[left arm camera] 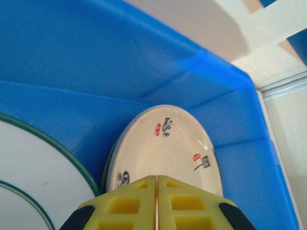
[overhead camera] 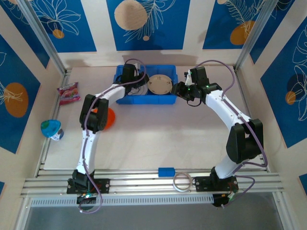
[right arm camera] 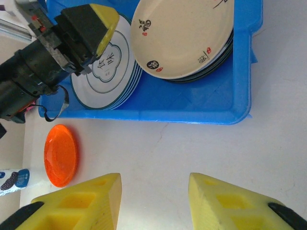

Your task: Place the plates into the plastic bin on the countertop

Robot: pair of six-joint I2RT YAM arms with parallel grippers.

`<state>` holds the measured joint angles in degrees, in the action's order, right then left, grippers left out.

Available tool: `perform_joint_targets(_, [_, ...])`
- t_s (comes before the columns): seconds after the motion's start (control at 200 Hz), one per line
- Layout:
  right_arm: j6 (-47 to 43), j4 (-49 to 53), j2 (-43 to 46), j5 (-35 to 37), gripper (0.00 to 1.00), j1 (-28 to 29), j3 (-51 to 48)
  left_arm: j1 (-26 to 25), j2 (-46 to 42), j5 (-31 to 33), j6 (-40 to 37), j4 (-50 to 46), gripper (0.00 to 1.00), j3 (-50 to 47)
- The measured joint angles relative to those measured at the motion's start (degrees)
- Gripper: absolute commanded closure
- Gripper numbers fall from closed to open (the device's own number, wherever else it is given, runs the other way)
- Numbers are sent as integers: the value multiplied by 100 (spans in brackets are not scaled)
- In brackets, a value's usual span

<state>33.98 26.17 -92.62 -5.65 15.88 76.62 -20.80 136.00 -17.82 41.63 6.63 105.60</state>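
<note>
The left gripper (left arm camera: pixel 157 186) is hanging inside the bin (left arm camera: pixel 72 57) with its jaws pressed flat together and nothing between them, so it is carrying no load. Right beneath its fingertips the cream plate (left arm camera: pixel 165 153) is sitting on top of a short stack of darker plates. Just beside the gripper, a second stack of white plates with green rims (left arm camera: pixel 29 177) is filling the other half of the tub. Over on the other side, the right gripper (right arm camera: pixel 153 191) is waiting above the countertop (right arm camera: pixel 201 153) with its jaws spread apart and empty. The bin's wall is lying just ahead of its fingertips. So most of the job is looking done, with two piles already nesting side by side in the bin. What is left is the orange plate (right arm camera: pixel 60 155), sitting out on the counter beside the left arm's elbow, well outside the tub and off to the right gripper's far side. A teal round thing (overhead camera: pixel 50 128) is also lying further out past the left arm, though whether it is a plate is hard to tell.
</note>
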Motion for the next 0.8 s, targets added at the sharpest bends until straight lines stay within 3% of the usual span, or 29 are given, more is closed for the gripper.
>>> perform_joint_targets(0.8, [0,87,-72,-76,59,-90,31,-59,481,-85,151,-87,90,472])
